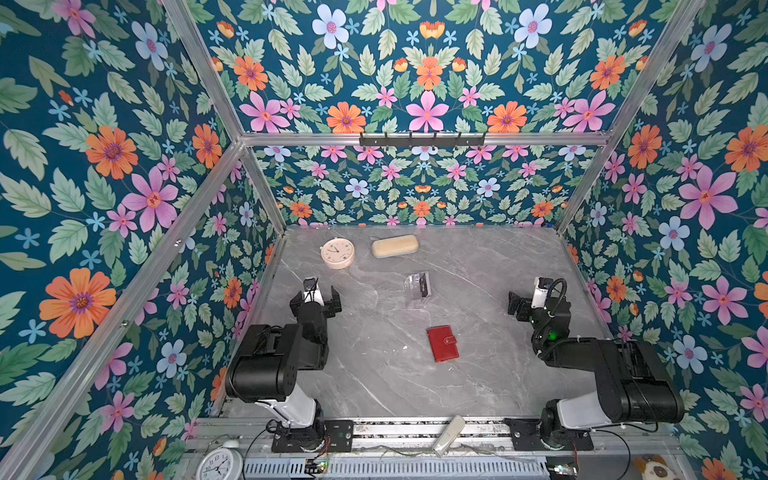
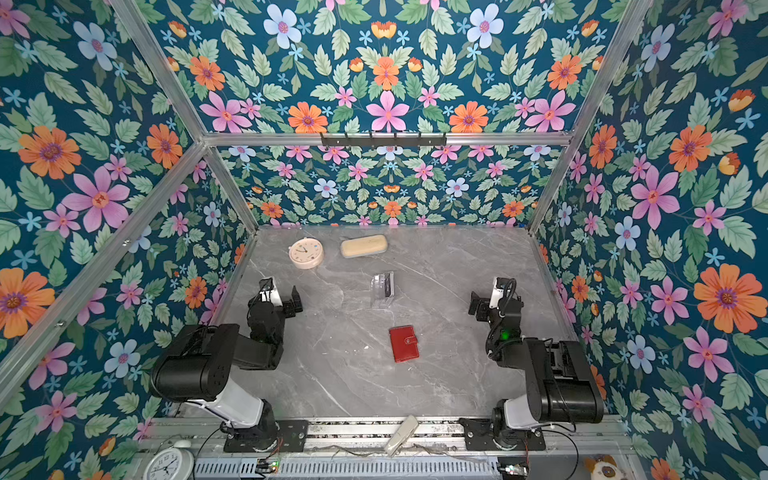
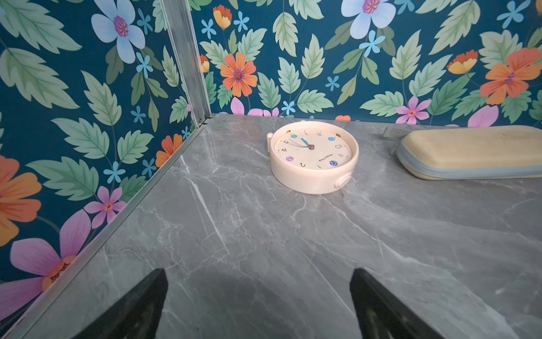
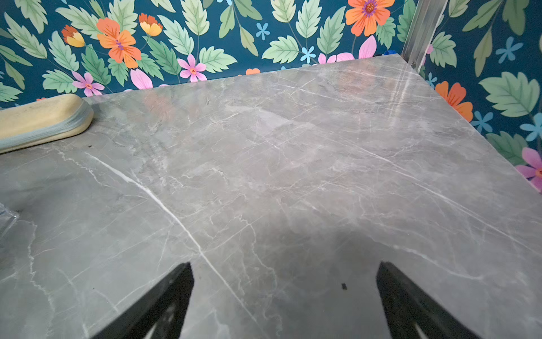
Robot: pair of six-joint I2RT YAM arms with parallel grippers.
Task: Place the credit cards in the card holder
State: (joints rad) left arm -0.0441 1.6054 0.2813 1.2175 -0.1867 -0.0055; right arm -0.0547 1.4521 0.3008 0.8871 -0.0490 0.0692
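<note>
A clear plastic card holder (image 1: 417,293) (image 2: 382,291) stands mid-table, and its corner shows in the right wrist view (image 4: 6,223). A dark credit card with a white mark (image 1: 423,286) (image 2: 388,285) sits in it. I cannot make out a red or blue card. My left gripper (image 1: 316,296) (image 2: 276,297) (image 3: 258,271) hovers left of the holder, open and empty over bare table. My right gripper (image 1: 534,297) (image 2: 494,297) (image 4: 284,264) is to the holder's right, also open and empty.
A shut red snap wallet (image 1: 443,343) (image 2: 403,343) lies nearer the front. A cream clock (image 1: 337,252) (image 3: 313,160) and a beige zip case (image 1: 395,245) (image 3: 469,152) (image 4: 41,120) lie at the back left. Flowered walls enclose the grey marble table (image 1: 478,374).
</note>
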